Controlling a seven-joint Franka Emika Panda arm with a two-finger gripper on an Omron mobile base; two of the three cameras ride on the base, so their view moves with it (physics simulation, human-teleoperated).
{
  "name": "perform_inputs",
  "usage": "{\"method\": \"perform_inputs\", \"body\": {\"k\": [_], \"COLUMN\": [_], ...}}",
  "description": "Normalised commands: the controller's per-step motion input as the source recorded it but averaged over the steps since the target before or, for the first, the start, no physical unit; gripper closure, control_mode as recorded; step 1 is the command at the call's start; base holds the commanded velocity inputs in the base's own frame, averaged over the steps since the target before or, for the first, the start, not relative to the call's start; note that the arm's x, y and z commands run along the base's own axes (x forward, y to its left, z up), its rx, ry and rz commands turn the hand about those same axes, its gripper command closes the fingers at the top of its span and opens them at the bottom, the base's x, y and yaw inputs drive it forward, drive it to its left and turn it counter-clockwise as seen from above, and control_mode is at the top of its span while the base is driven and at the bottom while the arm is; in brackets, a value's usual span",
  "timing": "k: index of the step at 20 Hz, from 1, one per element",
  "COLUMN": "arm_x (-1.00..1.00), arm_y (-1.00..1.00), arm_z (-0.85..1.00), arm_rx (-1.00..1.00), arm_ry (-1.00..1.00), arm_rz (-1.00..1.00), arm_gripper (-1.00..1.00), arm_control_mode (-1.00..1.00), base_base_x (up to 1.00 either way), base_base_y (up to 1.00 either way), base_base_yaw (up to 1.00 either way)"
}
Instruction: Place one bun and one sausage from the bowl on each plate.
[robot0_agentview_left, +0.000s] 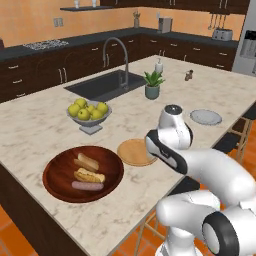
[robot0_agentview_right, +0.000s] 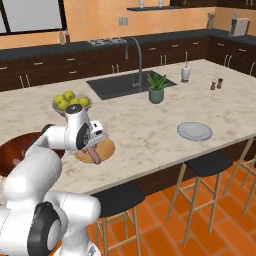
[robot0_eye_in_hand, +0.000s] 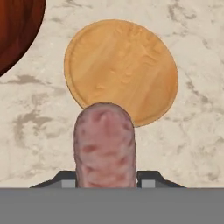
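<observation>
- Pinkish-brown sausage (robot0_eye_in_hand: 104, 146) was clamped in the jaws of the gripper (robot0_eye_in_hand: 105, 183), lying level over the near rim of the tan wooden plate (robot0_eye_in_hand: 121, 70).
- Landmark: the tan wooden plate. It sat bare on the marble counter (robot0_agentview_left: 40, 127), just beside the dark wooden bowl (robot0_agentview_left: 60, 187).
- Right base view showed the sausage held below the hand, its tip still well above the plate.
- Remaining in the bowl: two buns (robot0_agentview_left: 87, 162) and a second sausage (robot0_agentview_left: 87, 186), all lying flat near the middle.
- The grey-white plate (robot0_agentview_left: 205, 117) lay well apart from the tan plate, toward the near counter edge, also bare.
- Off-task: a pedestal bowl of apples (robot0_agentview_left: 89, 112) behind the tan plate, and a potted plant (robot0_agentview_left: 153, 84) beyond that.
- Step in hand, by judgement: delivery of the first sausage to the tan plate. Task early; nothing plated yet.
- Next move calls for shifting slightly toward plate centre, lowering, then parting the jaws. The sausage is round and level, so it may roll off the rim.
</observation>
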Motion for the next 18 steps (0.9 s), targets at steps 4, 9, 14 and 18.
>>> {"method": "perform_inputs", "body": {"k": [4, 9, 14, 18], "arm_x": [1.00, 1.00, 0.64, 0.16], "arm_y": [0.49, 0.25, 0.00, 0.14], "arm_z": [-0.47, -0.84, -0.82, 0.15], "arm_rx": [-0.01, -0.01, -0.01, 0.00], "arm_ry": [0.07, -0.01, 0.00, 0.00], "arm_rz": [-0.02, 0.00, 0.00, -0.03], "arm_gripper": [1.00, 1.00, -1.00, -1.00], "arm_control_mode": [-1.00, -1.00, -1.00, -1.00], "base_base_x": [0.00, 0.00, 0.00, 0.00], "base_base_y": [0.00, 0.00, 0.00, 0.00], "base_base_yaw": [0.00, 0.00, 0.00, 0.00]}}
